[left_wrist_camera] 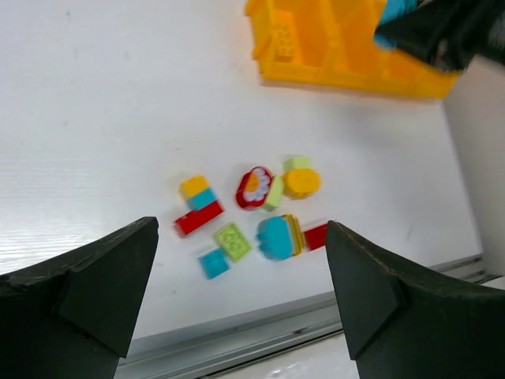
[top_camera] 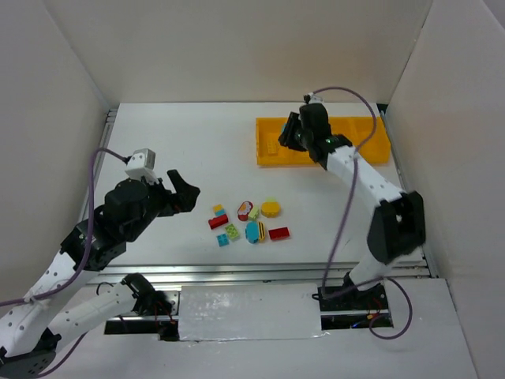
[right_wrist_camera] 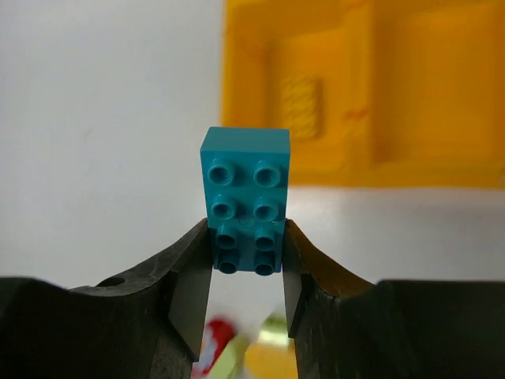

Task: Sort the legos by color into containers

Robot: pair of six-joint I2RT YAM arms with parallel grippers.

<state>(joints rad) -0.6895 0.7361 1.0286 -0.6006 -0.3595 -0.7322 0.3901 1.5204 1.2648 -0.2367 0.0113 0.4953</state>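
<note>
Over table (right_wrist_camera: pixel 95 118), teal brick (right_wrist_camera: pixel 245 189) between fingers (right_wrist_camera: pixel 189 288).

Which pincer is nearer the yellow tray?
Right. The right pincer, gripping a blue brick, is at the left end of the tray; the left pincer hangs open far off, beyond the loose bricks.

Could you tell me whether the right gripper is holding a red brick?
No, the right gripper is shut on a teal brick.
</note>
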